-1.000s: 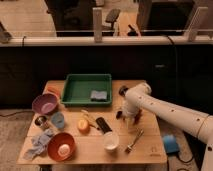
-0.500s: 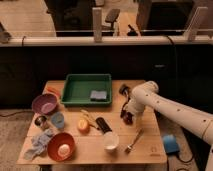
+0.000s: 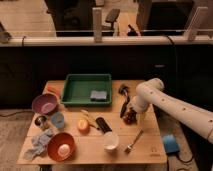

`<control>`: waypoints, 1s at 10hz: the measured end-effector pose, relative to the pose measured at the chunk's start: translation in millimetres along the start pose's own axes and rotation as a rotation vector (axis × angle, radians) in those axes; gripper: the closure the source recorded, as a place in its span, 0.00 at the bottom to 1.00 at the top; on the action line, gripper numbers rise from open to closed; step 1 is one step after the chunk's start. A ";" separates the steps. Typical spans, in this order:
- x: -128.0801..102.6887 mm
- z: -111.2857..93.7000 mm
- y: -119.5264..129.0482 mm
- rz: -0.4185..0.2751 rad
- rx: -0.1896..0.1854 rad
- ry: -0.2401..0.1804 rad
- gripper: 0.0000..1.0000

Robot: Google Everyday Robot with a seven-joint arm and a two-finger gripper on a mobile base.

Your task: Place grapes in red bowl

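The grapes (image 3: 131, 117) are a small dark red-purple bunch at the right side of the wooden table (image 3: 90, 152). My gripper (image 3: 128, 111) hangs from the white arm (image 3: 165, 102) and sits right on top of the grapes, partly hiding them. The grapes rest on the table and are not held. The red bowl (image 3: 54, 150) stands at the front left corner, far from the gripper, with a pale round thing (image 3: 63, 148) inside it.
A green tray (image 3: 80, 85) holding a blue-grey sponge (image 3: 98, 95) is at the back. A mauve bowl (image 3: 45, 103) and cloth are at the left, and a fork is at the front right; a blue cup (image 3: 57, 120), orange (image 3: 83, 125), black object (image 3: 103, 124) and white cup (image 3: 110, 141) lie between grapes and red bowl.
The arm's wrist has swung to the right and the gripper has shifted slightly over the grapes. Everything else on the table stays where it was.
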 end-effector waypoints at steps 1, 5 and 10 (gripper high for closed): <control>2.9 1.0 0.0 -0.003 -0.007 0.001 0.20; 13.4 14.0 -0.7 -0.014 -0.032 0.004 0.21; 11.4 32.2 0.0 -0.034 -0.042 -0.025 0.70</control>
